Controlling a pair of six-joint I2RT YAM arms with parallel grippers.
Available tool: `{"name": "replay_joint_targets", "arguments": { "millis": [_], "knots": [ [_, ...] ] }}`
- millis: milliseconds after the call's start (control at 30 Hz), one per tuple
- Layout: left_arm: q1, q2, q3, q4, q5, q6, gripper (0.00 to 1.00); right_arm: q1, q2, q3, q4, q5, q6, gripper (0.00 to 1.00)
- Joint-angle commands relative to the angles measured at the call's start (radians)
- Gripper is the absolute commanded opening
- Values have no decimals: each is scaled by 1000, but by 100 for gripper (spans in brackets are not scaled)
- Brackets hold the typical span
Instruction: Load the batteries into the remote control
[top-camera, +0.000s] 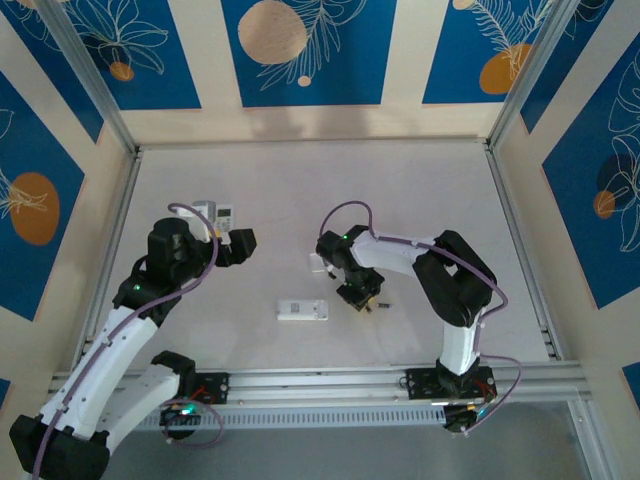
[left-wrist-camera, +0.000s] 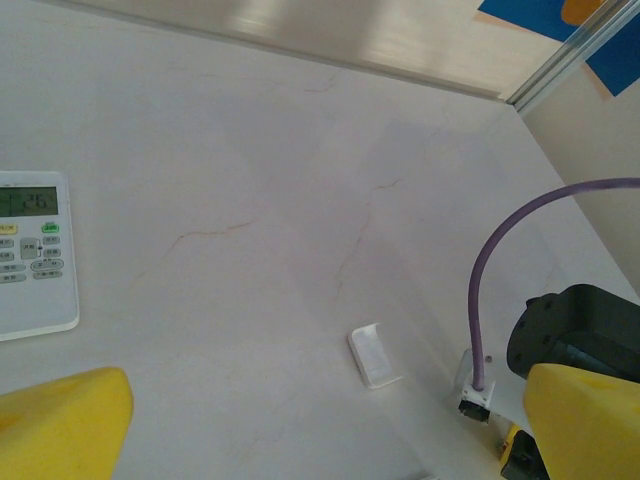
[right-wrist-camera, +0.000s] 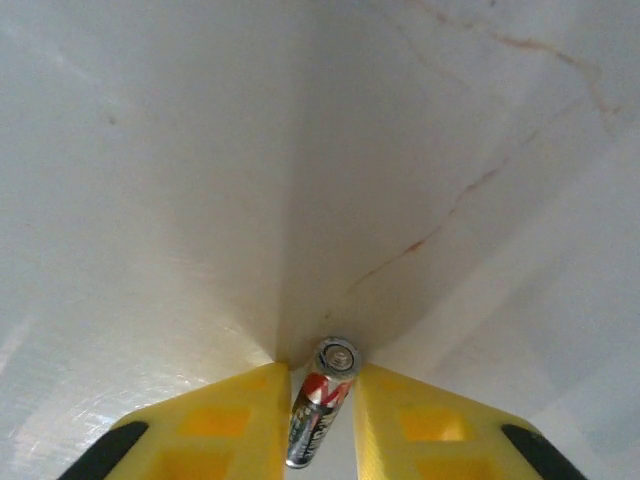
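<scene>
A small white remote control (top-camera: 302, 310) lies flat at the middle of the table. Just to its right, my right gripper (top-camera: 360, 296) points down at the table. In the right wrist view its yellow fingers (right-wrist-camera: 235, 420) are closing on a dark battery (right-wrist-camera: 322, 400) with red print, which leans between them with its metal end up. Another small dark battery (top-camera: 384, 306) lies on the table just right of that gripper. My left gripper (top-camera: 240, 245) hangs open and empty at the left, its yellow fingertips (left-wrist-camera: 60, 420) wide apart (left-wrist-camera: 320, 450).
A second remote with a display and buttons (top-camera: 216, 213) (left-wrist-camera: 30, 250) lies beside the left arm. A small white cover piece (top-camera: 318, 262) (left-wrist-camera: 375, 355) lies behind the right gripper. Aluminium rails and walls frame the table.
</scene>
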Motion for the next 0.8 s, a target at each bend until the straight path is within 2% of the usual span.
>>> {"name": "replay_joint_targets", "arguments": {
  "millis": [0, 133, 200, 267, 367, 433, 567, 667, 767],
  "knots": [
    [-4, -5, -15, -5, -9, 18, 100, -7, -10, 14, 29, 13, 14, 21],
    [-4, -1, -18, 2, -5, 16, 100, -34, -99, 12, 98, -41, 73, 10],
    [-4, 4, -19, 4, 1, 13, 100, -55, -155, 12, 127, -72, 165, 8],
    [-4, 8, -21, -1, 14, 10, 100, -53, -224, -2, 175, -100, 317, 8],
    [-4, 17, -40, -11, 48, 8, 100, 12, -361, -105, 373, -130, 622, 9],
    [-4, 33, -53, -27, 84, 5, 100, 83, -422, -168, 476, -53, 808, 8],
    [-7, 80, -86, -10, 212, -25, 100, 184, -391, -164, 480, 63, 1004, 6],
    [-14, 125, -114, 26, 289, -72, 100, 257, -318, -142, 477, 101, 1068, 6],
    [-30, 153, -129, 28, 309, -93, 100, 309, -252, -119, 444, 165, 1103, 7]
  ]
}}
